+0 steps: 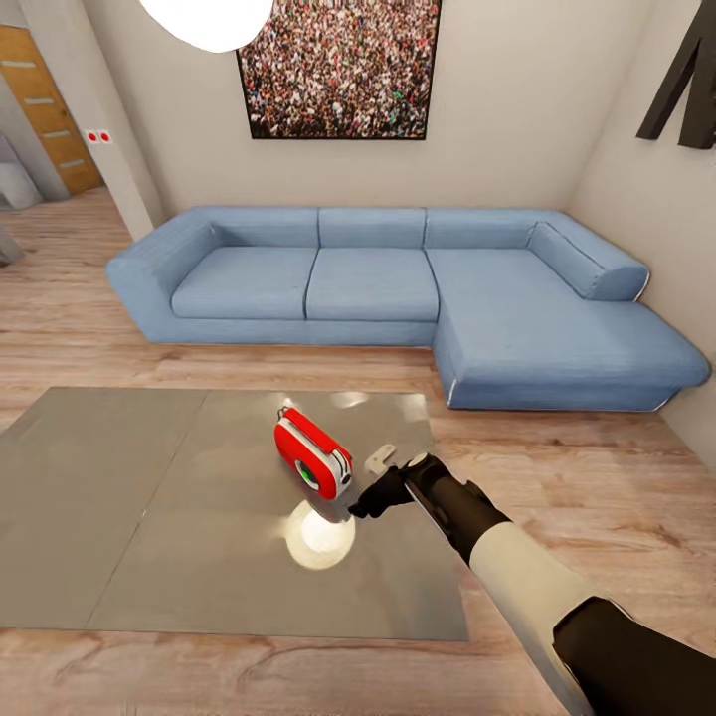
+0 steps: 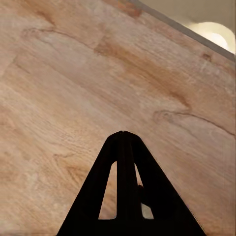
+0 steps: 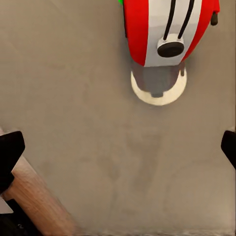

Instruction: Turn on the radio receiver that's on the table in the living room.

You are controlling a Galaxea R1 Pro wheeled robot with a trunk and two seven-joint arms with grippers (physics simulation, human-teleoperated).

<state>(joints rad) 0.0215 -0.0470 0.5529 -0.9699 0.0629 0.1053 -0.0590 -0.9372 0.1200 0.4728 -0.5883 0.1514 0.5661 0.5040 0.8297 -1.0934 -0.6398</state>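
Observation:
The red radio receiver [image 1: 312,455] with white trim stands on the right half of the low grey table [image 1: 149,497], its dial face turned toward me with a green spot on it. My right gripper [image 1: 370,502] hovers just right of it and slightly nearer, a small gap away. In the right wrist view the radio receiver [image 3: 167,29] lies ahead, handle and a dark knob on top, beyond the open gripper [image 3: 119,150], which holds nothing above the table [image 3: 73,98]. My left gripper [image 2: 123,135] is shut and empty over the wood floor [image 2: 73,88].
A big blue L-shaped sofa [image 1: 398,288] runs behind the table under a crowd picture [image 1: 338,65]. A dark letter [image 1: 691,85] hangs on the right wall. A lamp's bright reflection [image 1: 318,535] sits on the table. A wooden door [image 1: 45,109] is far left.

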